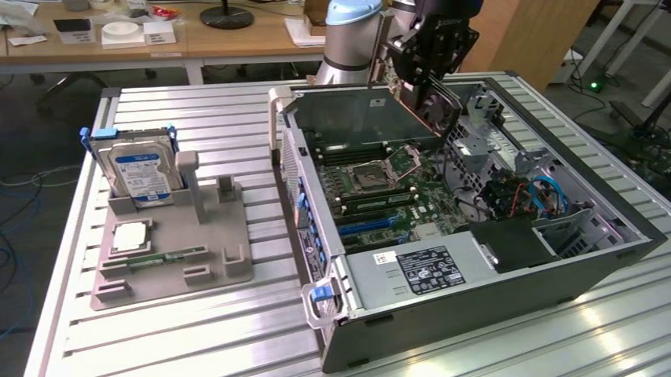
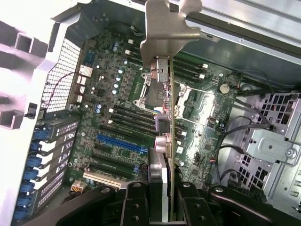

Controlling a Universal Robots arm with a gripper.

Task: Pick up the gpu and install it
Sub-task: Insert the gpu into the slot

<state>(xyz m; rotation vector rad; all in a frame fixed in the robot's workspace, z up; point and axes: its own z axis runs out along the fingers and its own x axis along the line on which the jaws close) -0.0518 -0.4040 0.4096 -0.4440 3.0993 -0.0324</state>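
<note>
My gripper (image 1: 425, 82) hangs over the far end of the open computer case (image 1: 493, 314), shut on the gpu (image 1: 430, 110), which hangs below it on edge. In the wrist view the gpu (image 2: 164, 127) runs away from the black fingers (image 2: 136, 202) as a thin board seen edge-on. Its silvery metal bracket (image 2: 167, 28) is at the far end. The card is in the air above the motherboard (image 2: 113, 94), over the processor socket and memory slots. The blue expansion slot (image 2: 120, 143) and a white one beside it lie off to one side of the card.
A grey fixture (image 1: 173, 271) at the exterior view's left holds a hard drive with a blue label (image 1: 141, 169), a square chip (image 1: 131, 236) and a memory stick (image 1: 168, 257). Inside the case are the power supply (image 1: 425, 271), cables (image 1: 524, 196) and a drive cage (image 2: 273, 150).
</note>
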